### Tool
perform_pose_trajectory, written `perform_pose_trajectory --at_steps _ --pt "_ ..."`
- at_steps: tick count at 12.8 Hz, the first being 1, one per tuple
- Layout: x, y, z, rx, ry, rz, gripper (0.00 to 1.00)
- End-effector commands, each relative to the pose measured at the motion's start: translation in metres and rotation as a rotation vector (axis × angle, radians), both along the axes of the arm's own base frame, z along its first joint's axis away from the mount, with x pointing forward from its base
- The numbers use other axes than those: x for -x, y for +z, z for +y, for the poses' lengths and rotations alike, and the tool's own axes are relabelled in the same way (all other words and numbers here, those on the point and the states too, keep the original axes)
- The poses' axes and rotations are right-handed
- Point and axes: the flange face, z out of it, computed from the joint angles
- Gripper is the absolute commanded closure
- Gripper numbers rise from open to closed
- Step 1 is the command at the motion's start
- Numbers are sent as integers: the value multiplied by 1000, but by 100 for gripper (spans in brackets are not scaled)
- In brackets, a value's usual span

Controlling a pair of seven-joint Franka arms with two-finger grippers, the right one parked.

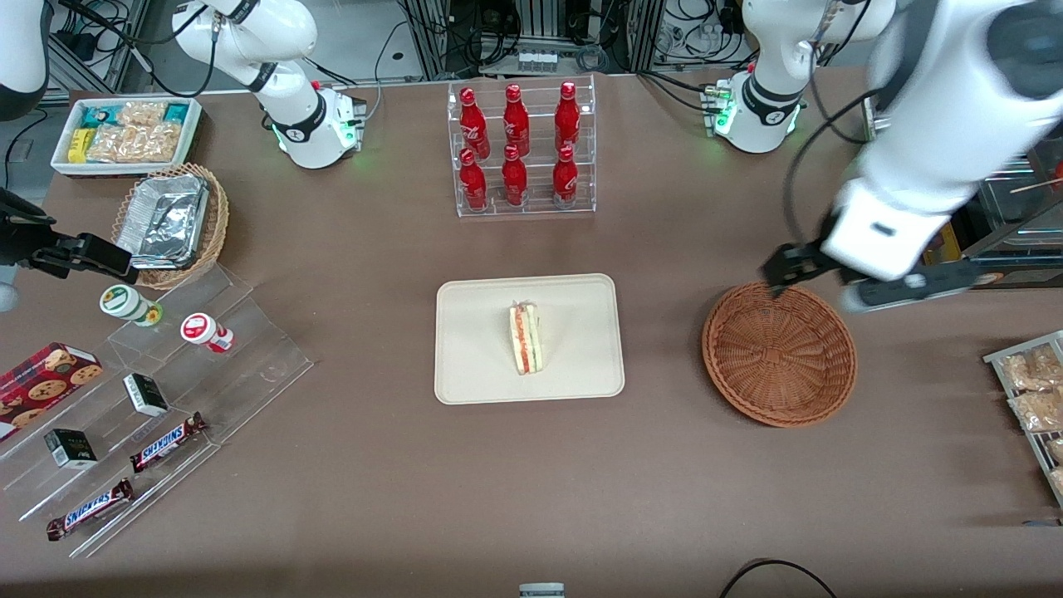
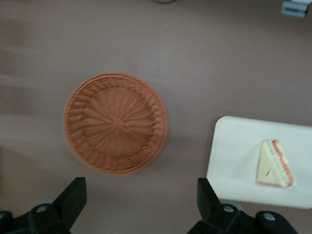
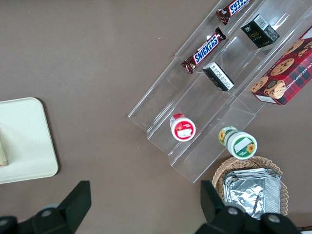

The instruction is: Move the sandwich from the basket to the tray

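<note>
The sandwich (image 1: 525,338) lies on the tray (image 1: 473,349), near its middle, a triangular wedge of white bread with red and green layers showing along one cut side. The tray sits flat around the middle of the counter (image 1: 374,482). The basket (image 1: 779,355) stands well apart from the tray, toward the working arm's end of the counter, and holds nothing. The pincer (image 1: 781,270) hangs above the basket rim farthest from the front camera; its fingers (image 2: 73,197) are spread wide and released, holding nothing. Farther from the front camera than the tray, a clear rack (image 1: 523,149) carries six red bottles with white script too small to read. Toward the parked arm's end, clear stepped shelves (image 1: 166,399) hold two bars marked SNICKERS (image 1: 169,440), small dark boxes (image 1: 145,394), two round tubs (image 1: 206,330) and a red plaid cookie box (image 1: 41,382). A tan wicker basket of foil trays (image 1: 166,223) sits beside a white bin of bagged snacks (image 1: 124,133) near that end's counter corner.
</note>
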Motion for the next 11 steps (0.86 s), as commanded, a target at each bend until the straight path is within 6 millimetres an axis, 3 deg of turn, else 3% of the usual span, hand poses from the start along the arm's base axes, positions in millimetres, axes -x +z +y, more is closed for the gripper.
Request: perform_pose_trajectory --at_steps 1,4,6,9,11 --pt "33 15 44 -1 -79 31 0" --pt "60 14 86 3 -137 52 0" --pt "65 20 88 6 -139 43 0" --pt "31 23 77 7 -158 26 0" --pt "18 26 73 10 -160 13 0"
